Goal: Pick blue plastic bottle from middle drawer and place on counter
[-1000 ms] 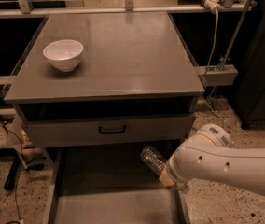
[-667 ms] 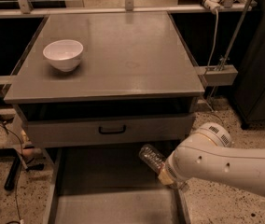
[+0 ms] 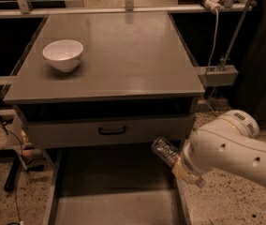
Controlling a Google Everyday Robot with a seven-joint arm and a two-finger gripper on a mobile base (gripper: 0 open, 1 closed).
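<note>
Gripper (image 3: 183, 168): low on the right, just above the right wall of the pulled-out tray, tucked under the wrist of the white arm; jaws clamped on the near end of the bottle.
Blue plastic bottle (image 3: 165, 151): up in the air, off the tray floor, held at a tilt; free end pointing up and far-left toward the drawer front; clear ribbed body catching the light; cap not to be made out.
Middle drawer (image 3: 109, 205): drawn out toward the near side, flat grey floor between low side walls, directly below the bottle.
Counter (image 3: 133, 50): broad smooth grey top beyond the drawers, higher than the bottle and not touching it.
White bowl (image 3: 63, 54): upright on the left part of the counter, well apart from the bottle.
Drawer front (image 3: 67, 134): just under the counter top, black handle (image 3: 112, 130) at its middle; bottle's free end near its right part.
Arm (image 3: 236, 149): white and rounded, reaching in from the right edge, over the speckled floor (image 3: 226, 205).
White cable (image 3: 214, 32): hanging at the far right, beside the counter's right edge.
</note>
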